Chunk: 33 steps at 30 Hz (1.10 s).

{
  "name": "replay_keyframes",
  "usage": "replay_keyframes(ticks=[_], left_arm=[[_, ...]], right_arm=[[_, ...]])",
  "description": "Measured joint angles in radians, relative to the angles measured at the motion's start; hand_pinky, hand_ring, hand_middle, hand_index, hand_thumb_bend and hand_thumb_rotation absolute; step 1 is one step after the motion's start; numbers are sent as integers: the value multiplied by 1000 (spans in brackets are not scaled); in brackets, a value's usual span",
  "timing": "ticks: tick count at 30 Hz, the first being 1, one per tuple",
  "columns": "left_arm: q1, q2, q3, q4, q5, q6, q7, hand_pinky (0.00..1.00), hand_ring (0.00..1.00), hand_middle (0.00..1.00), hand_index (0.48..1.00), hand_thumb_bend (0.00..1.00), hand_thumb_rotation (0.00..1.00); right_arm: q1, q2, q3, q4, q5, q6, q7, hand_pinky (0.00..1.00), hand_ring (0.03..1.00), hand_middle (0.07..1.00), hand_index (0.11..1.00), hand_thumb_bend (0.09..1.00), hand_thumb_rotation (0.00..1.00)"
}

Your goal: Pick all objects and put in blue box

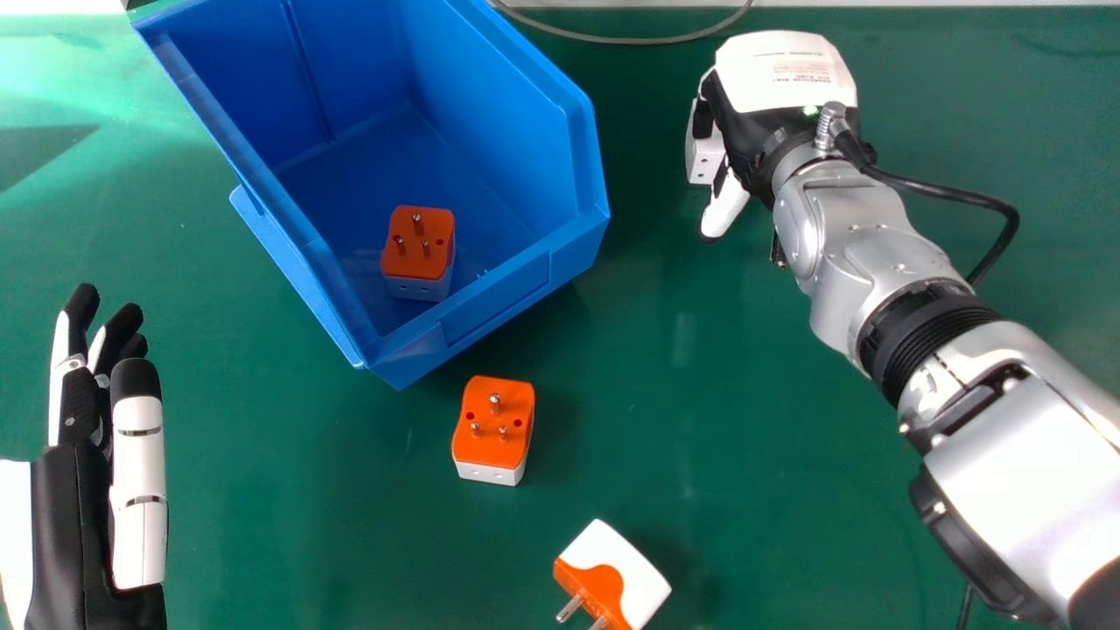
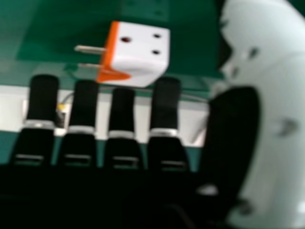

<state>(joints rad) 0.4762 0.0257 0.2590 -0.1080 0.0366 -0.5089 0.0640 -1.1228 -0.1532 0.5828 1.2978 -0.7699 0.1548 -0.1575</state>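
Adapter point(image 2: 143, 55) just beyond fingertips of right robot hand point(image 1: 744, 118); fingers straight, grasp released.

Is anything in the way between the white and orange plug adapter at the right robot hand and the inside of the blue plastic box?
Nothing visible on the green table between them, but the box's own raised side wall does; the adapter would probably need lifting over it.
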Motion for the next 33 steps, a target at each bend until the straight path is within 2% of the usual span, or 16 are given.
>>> replay_keyframes(ticks=[5, 11, 18, 23, 24, 25, 26, 27, 29, 30, 32, 33], left_arm=[[0, 2, 1, -1, 1, 0, -4, 913, 924, 927, 963, 441, 986], [-6, 2, 1, -1, 1, 0, -4, 905, 917, 923, 960, 449, 981], [-8, 2, 0, -1, 4, 0, -1, 898, 916, 924, 960, 455, 979], [-6, 1, -5, -2, 33, 3, 4, 900, 917, 926, 961, 456, 983], [-7, 0, -7, -2, 33, 3, 4, 898, 915, 924, 960, 455, 986], [-7, 0, -8, -2, 33, 3, 4, 898, 915, 924, 960, 455, 986], [-8, -1, -9, -2, 32, 3, 4, 897, 913, 922, 959, 454, 989], [-10, -1, -10, -1, 32, 3, 3, 897, 913, 922, 959, 454, 989], [-13, -1, -14, -1, 30, 3, 3, 894, 911, 922, 959, 461, 987], [-14, -1, -16, 0, 29, 3, 3, 894, 911, 922, 959, 461, 987], [-15, -3, -19, 3, 21, 3, 1, 899, 911, 924, 959, 459, 986], [-18, -4, -19, 6, 19, 3, 1, 899, 911, 924, 959, 459, 986]], right_arm=[[1, 0, 3, 0, 1, 3, 1, 518, 684, 744, 537, 565, 107], [1, 0, -2, 0, 20, 2, 1, 495, 675, 738, 515, 541, 115], [1, 0, -2, 0, 21, -5, -6, 520, 687, 747, 503, 526, 126], [1, -9, 4, -1, 19, -20, -14, 533, 687, 742, 500, 523, 131], [1, -12, 6, -1, 19, -23, -14, 546, 694, 745, 546, 562, 131], [1, -15, 9, -2, 19, -29, -14, 546, 694, 745, 546, 562, 131], [1, -18, 10, -4, 19, -34, -13, 551, 701, 750, 593, 581, 131], [1, -22, 9, -6, 19, -36, -12, 551, 701, 750, 593, 581, 131], [1, -29, 9, -12, 19, -34, -7, 583, 730, 778, 678, 605, 141], [1, -33, 9, -15, 20, -32, -1, 583, 730, 778, 678, 605, 141], [1, -38, 9, -25, 19, -24, 13, 615, 768, 814, 744, 632, 169], [1, -39, 9, -32, 19, -16, 20, 615, 768, 814, 744, 632, 169]])
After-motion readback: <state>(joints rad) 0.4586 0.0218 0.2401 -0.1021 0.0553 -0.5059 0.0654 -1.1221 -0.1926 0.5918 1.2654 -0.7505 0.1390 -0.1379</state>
